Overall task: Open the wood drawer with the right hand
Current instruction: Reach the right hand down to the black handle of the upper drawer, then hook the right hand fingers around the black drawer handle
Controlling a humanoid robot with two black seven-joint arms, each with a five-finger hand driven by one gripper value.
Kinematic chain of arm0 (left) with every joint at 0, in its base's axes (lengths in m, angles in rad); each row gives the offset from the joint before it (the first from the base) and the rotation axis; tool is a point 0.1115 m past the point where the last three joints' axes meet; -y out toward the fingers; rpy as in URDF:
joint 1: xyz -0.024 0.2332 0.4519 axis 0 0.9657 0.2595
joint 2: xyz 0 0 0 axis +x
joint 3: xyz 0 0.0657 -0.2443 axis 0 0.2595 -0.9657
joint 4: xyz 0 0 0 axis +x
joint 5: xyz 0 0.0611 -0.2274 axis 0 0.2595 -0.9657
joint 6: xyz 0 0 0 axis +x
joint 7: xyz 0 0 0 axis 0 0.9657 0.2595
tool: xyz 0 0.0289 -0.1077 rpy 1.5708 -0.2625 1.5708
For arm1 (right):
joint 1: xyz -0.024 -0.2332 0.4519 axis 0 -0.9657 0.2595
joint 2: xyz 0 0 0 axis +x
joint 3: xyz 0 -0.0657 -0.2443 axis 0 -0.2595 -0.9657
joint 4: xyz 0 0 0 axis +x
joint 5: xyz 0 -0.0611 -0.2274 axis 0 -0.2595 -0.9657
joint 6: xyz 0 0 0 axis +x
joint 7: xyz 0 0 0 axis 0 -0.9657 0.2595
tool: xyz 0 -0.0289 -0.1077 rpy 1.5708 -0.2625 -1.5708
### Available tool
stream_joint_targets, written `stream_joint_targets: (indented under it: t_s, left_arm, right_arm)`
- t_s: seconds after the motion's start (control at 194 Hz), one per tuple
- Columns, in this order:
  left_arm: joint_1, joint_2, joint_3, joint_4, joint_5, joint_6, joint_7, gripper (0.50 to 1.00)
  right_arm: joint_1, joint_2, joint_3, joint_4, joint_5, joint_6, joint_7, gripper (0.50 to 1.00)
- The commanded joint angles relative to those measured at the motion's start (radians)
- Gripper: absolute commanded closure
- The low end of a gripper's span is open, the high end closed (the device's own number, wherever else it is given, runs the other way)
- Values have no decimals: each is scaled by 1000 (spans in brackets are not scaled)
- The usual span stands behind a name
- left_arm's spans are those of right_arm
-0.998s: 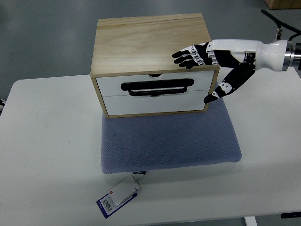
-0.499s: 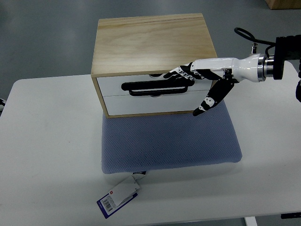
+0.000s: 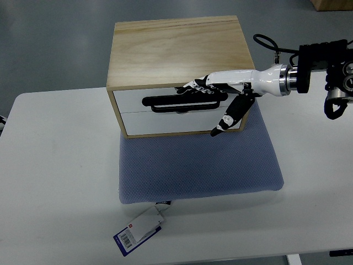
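We observed one light wooden drawer cabinet [image 3: 176,52] with two white drawer fronts, both closed; the upper drawer [image 3: 182,97] carried one black bar handle [image 3: 185,102]. The cabinet stood at the rear edge of one blue-grey mesh mat [image 3: 198,165] on the white bench [image 3: 55,182]. One barcode tag [image 3: 138,229] lay near the mat's front corner. The right hand [image 3: 215,94] reached in level from the right, fingers [image 3: 193,88] extended along the handle, thumb angled downward, grasping nothing.
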Motion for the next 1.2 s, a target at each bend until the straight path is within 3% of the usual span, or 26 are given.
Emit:
stream_joint_targets:
  t_s: [0.0, 1.194]
  left_arm:
    - [0, 0, 0, 0, 0, 0, 0, 500]
    - [0, 0, 0, 0, 0, -2, 0, 500]
  right_arm:
    - [2, 12, 2, -27, -48, 0, 0, 554]
    - [-1, 73, -57, -120, -99, 0, -2, 552]
